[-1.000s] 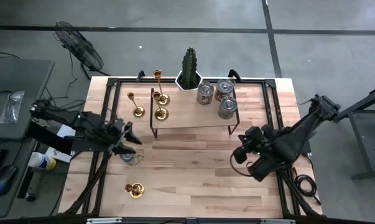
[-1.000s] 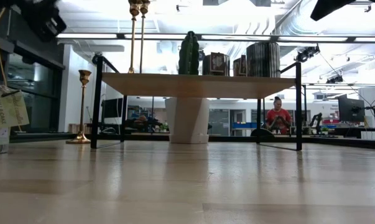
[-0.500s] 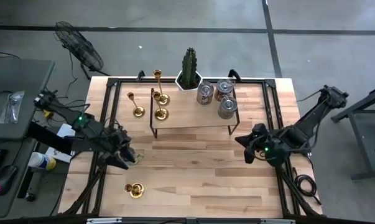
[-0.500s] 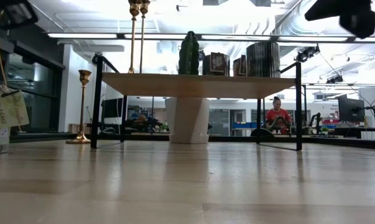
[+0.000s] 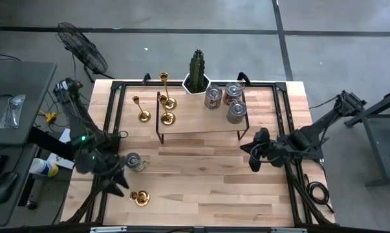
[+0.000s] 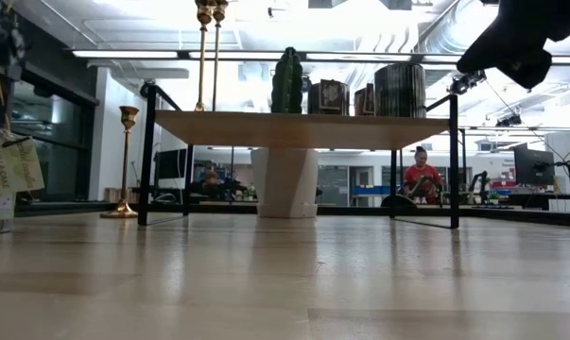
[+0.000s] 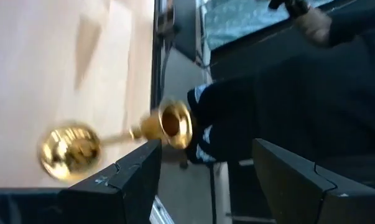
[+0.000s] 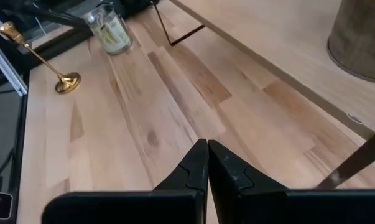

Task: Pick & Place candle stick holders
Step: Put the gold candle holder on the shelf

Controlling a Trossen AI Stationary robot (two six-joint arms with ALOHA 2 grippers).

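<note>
One gold candle stick holder point(image 5: 140, 197) stands on its round base near the table's near left corner. In the left wrist view, its cup point(image 7: 173, 122) and base point(image 7: 69, 149) show just ahead of my open left gripper point(image 7: 206, 152), near one finger and apart from it. My left gripper point(image 5: 121, 186) hovers just left of this holder. Another holder point(image 5: 143, 115) stands on the table at the far left. Two more point(image 5: 169, 102) point(image 5: 167, 118) stand on the wooden shelf point(image 5: 201, 126). My right gripper point(image 5: 254, 158) is shut and empty over the table's right half.
A glass jar candle point(image 5: 134, 162) with a paper tag stands just beyond the near holder. Three tins point(image 5: 235, 111) and a cactus in a white pot point(image 5: 196, 76) stand at the shelf's far side. Bare wood point(image 5: 201, 188) stretches between the two grippers.
My left gripper has swung from beside the glass jar toward the table's near edge and now points at the near left holder. My right arm has come lower, its gripper staying over the right half. No object has moved.
</note>
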